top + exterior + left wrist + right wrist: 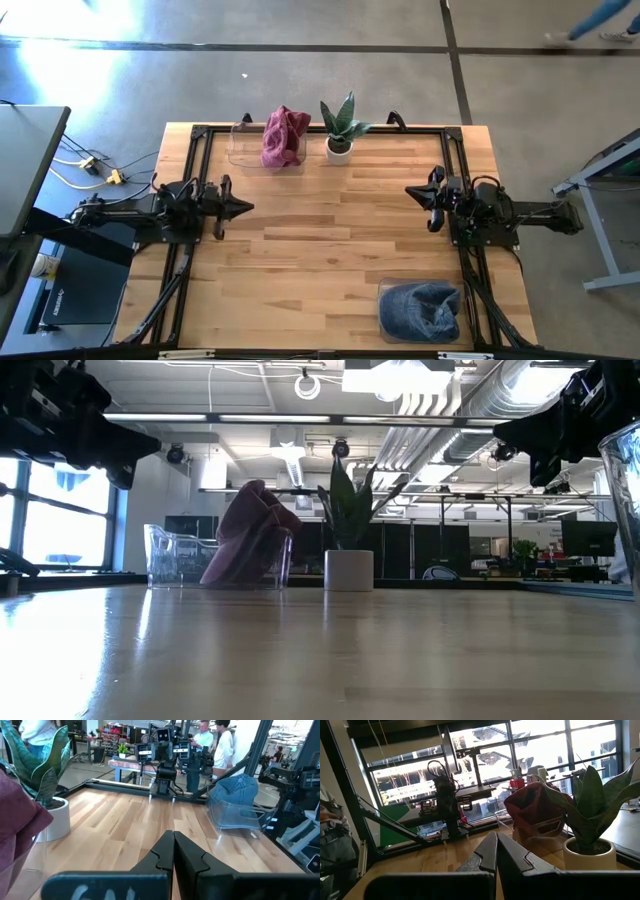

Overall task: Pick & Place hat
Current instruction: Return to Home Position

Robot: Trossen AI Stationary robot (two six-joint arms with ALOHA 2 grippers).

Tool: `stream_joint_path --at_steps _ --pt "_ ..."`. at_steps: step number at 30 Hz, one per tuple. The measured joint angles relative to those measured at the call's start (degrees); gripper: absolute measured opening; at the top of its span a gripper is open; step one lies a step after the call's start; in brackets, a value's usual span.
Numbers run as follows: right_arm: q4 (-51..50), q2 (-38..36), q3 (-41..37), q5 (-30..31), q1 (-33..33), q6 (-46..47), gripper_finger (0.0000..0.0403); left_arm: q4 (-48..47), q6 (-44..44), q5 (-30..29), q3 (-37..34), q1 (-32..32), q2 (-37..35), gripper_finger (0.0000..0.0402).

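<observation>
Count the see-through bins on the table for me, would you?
2. The far bin stands beside the potted plant, holding a maroon cap. The near bin sits in the near right corner, holding blue cap fabric. No others show.

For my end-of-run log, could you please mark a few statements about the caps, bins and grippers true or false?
The blue cap lies in the bottom transparent bin. True.
The maroon cap shares that bin. False: it sits in the top transparent bin.
The left gripper holds a cap. False: it is shut and empty.
The right gripper is shut on nothing. True.
The potted plant stands beside the top transparent bin. True.
</observation>
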Motion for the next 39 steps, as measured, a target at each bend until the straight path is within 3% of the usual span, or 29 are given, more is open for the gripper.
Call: stream_joint_path --at_steps 23,26,28,32,39 --pt "-0.19 -0.35 0.00 0.00 0.16 0.00 0.0001 -0.02 0.00 -0.12 -0.02 0.00 0.20 0.0000" --pt "-1.98 -1.11 0.00 2.09 0.56 3.04 0.0001 0.01 0.00 -0.12 -0.02 -0.01 0.21 0.0000" --pt "-5.22 -1.13 0.00 0.24 0.25 3.68 0.0000 0.01 0.00 -0.17 -0.02 0.00 0.20 0.0000" --pt "-8.60 -1.14 0.00 -9.77 -0.04 1.17 0.0000 0.01 -0.01 -0.09 -0.02 -0.01 0.22 0.0000" --pt "-8.89 -1.16 0.00 -10.87 -0.25 -1.24 0.0000 0.01 0.00 -0.12 -0.02 -0.02 0.23 0.0000"
